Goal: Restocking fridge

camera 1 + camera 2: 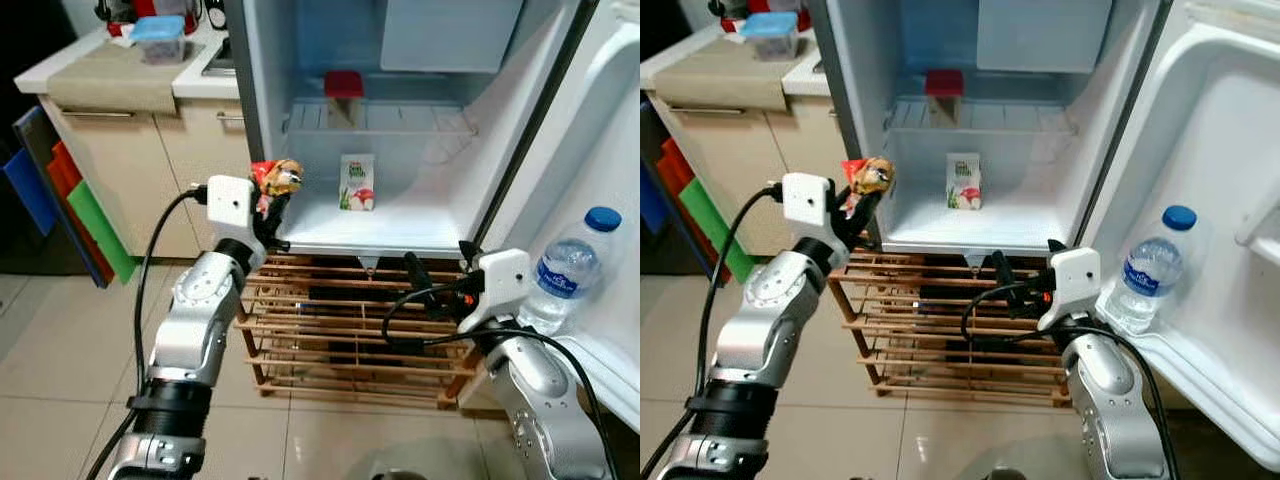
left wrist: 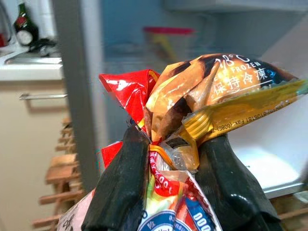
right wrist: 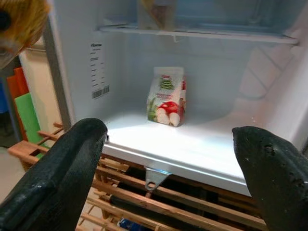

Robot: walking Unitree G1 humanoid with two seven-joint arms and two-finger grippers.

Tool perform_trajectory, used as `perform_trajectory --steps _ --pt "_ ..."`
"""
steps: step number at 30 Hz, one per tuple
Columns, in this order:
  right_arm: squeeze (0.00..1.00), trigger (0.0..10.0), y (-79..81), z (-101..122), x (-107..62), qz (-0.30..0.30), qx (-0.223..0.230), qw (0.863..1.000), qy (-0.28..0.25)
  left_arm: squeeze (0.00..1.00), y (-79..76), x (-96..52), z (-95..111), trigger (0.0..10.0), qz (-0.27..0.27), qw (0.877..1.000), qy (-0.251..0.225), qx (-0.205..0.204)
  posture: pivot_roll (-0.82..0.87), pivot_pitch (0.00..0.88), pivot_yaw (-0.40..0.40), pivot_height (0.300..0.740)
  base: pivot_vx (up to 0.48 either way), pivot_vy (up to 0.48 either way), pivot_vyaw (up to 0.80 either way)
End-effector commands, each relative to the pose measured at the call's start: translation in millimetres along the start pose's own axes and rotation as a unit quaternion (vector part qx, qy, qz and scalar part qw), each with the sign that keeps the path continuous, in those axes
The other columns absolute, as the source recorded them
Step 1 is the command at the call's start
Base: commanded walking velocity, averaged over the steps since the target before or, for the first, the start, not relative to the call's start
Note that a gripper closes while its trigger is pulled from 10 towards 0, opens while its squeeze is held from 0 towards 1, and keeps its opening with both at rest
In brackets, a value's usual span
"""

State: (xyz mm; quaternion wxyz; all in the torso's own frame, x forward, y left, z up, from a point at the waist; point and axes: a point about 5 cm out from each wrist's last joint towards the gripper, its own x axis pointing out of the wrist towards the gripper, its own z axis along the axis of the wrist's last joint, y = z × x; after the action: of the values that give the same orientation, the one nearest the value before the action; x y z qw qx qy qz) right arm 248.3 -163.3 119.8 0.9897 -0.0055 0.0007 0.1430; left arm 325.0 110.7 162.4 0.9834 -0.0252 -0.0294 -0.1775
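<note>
Kitchen floor tiles, fridge (image 1: pixel 262 120) door open. Left hand (image 1: pixel 270 212) grips a frozen food packet (image 1: pixel 276 182) at the fridge's left edge, raised to shelf height, presumably for loading; its wrist view shows the print. Right hand (image 1: pixel 432 286) gapes empty below the carton (image 3: pixel 167 96); water bottle (image 1: pixel 566 270) sits in the door.

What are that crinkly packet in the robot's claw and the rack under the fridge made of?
The packet in the left gripper looks like thin glossy plastic film: it creases sharply, shines and carries bright print. The rack looks like unpainted wood, pale brown slats with a matte finish.
</note>
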Motion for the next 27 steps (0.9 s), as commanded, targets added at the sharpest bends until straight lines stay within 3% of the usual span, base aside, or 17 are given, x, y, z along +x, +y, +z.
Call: perform_trajectory --steps 1,15,22,27 --pt "0.00 10.0 -1.1 3.3 2.2 -0.002 0.000 1.000 -0.004 0.00 2.1 1.9 7.1 10.0 0.000 1.000 -0.017 0.011 -0.20 0.000 0.045 0.740 0.000 0.000 0.76" --pt "0.00 10.0 1.9 -1.2 4.2 0.001 -0.003 1.000 0.003 0.00 -10.9 13.2 11.8 10.0 -0.047 0.998 -0.022 0.023 -0.20 0.000 0.050 0.740 0.413 0.000 0.05" --pt "0.00 10.0 3.0 -2.2 2.8 0.002 -0.002 1.000 0.004 0.00 -8.8 18.4 6.5 10.0 -0.043 0.999 -0.001 0.032 -0.21 0.000 0.053 0.740 0.000 0.000 0.00" --pt "0.00 10.0 3.4 -3.9 0.3 0.003 -0.002 1.000 0.008 0.00 -7.8 30.9 -3.4 10.0 -0.064 0.997 0.024 0.032 -0.21 0.018 0.056 0.740 0.000 0.000 0.00"
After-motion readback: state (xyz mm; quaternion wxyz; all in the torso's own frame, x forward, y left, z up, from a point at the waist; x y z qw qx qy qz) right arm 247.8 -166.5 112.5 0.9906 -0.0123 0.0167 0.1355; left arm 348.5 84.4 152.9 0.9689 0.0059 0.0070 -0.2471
